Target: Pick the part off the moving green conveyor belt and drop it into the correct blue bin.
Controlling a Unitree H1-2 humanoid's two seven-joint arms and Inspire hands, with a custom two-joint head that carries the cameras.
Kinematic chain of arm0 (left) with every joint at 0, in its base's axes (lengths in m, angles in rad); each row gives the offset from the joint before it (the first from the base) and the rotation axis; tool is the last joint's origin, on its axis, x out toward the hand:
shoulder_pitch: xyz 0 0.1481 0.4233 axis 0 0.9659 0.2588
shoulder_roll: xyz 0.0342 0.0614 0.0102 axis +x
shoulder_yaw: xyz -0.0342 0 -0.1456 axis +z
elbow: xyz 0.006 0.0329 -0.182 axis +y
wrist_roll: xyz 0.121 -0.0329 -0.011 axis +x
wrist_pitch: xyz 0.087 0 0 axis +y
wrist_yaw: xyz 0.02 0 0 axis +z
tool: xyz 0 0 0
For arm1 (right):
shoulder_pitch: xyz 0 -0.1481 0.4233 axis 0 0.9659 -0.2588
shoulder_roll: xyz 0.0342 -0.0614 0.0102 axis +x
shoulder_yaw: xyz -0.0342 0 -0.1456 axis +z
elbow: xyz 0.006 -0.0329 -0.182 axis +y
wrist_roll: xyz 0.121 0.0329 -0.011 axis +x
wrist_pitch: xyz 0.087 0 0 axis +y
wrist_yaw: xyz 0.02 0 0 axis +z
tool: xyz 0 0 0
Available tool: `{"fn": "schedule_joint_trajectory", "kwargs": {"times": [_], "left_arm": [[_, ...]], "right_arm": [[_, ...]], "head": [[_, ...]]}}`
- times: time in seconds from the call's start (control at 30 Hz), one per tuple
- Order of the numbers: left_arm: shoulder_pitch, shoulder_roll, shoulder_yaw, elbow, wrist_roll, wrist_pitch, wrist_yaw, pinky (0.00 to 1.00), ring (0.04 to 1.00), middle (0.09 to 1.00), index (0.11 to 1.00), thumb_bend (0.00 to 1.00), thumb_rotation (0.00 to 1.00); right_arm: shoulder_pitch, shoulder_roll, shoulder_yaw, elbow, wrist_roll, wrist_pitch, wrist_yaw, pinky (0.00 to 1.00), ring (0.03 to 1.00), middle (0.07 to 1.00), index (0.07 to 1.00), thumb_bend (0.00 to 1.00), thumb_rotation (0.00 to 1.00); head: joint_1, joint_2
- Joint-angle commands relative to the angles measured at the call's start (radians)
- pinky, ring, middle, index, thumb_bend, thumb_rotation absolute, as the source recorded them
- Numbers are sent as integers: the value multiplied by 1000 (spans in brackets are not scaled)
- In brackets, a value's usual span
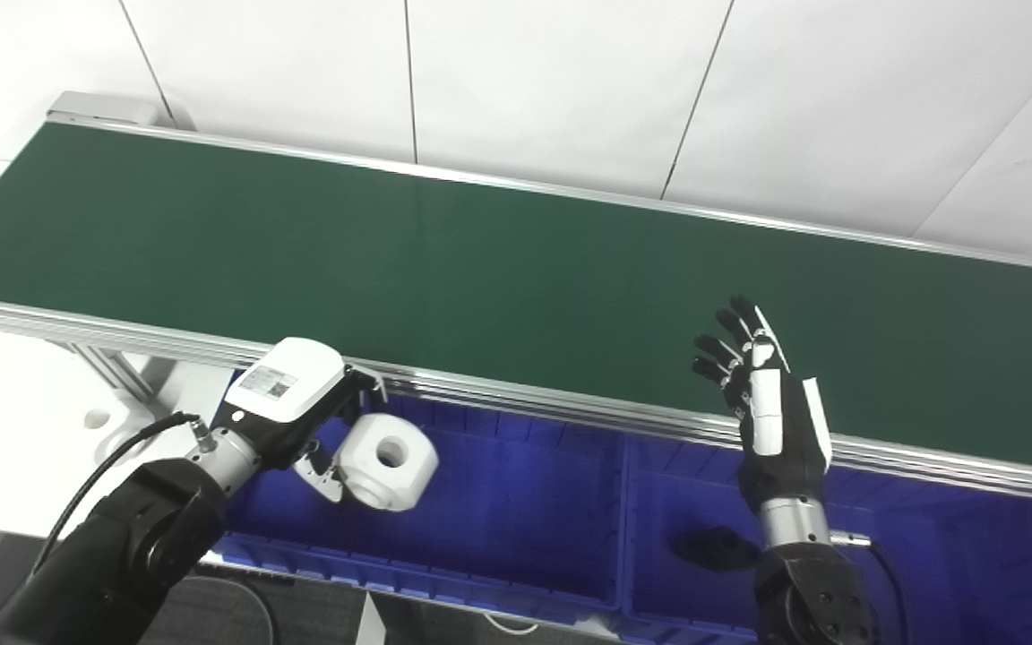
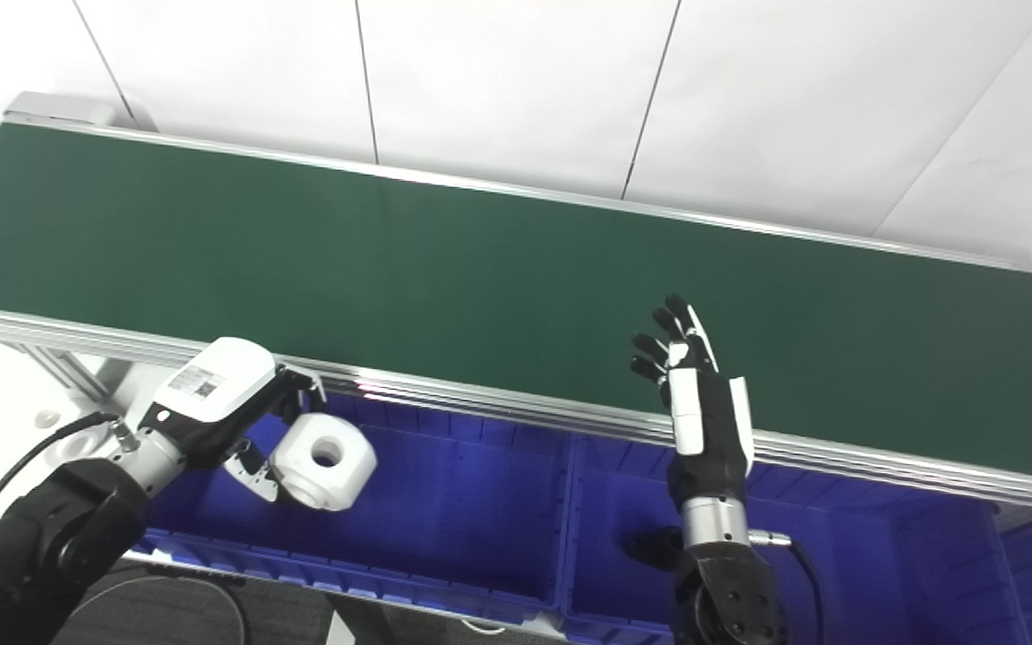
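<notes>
Left hand (image 1: 301,403) grips white part (image 1: 388,461), seemingly above blue bin (image 1: 516,537).

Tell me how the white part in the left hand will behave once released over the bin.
The white part looks like rigid moulded plastic, so it should keep its shape. Its faceted sides and centre hole suggest it may tumble briefly, then settle flat in the blue bin. The left hand pinches one side, so it could swing.
</notes>
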Motion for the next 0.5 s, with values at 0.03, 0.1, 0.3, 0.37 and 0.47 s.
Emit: {"fn": "schedule_joint_trajectory", "kwargs": {"times": [0.03,0.1,0.3,0.37,0.47], "left_arm": [[-16,27,0,28,78,-12,91,359,370,415,499,522,0],[-24,27,-5,57,117,-11,131,362,378,426,498,524,0],[-30,21,8,48,143,42,80,472,481,498,498,520,41],[-26,25,6,9,119,71,-27,560,604,615,605,862,318],[-27,34,-4,-45,71,111,-207,766,811,817,777,987,513]], "right_arm": [[-7,8,1,-29,2,-14,2,791,843,923,948,880,957],[-5,11,1,-32,5,-16,3,788,841,920,945,871,953],[-3,13,1,-37,15,-16,8,791,846,924,948,866,946],[-4,12,0,-37,18,-16,9,789,846,923,948,865,943],[-6,8,-1,-35,23,-15,11,787,845,921,948,868,941]], "head": [[1,2],[1,3],[2,3],[2,4],[3,6]]}}
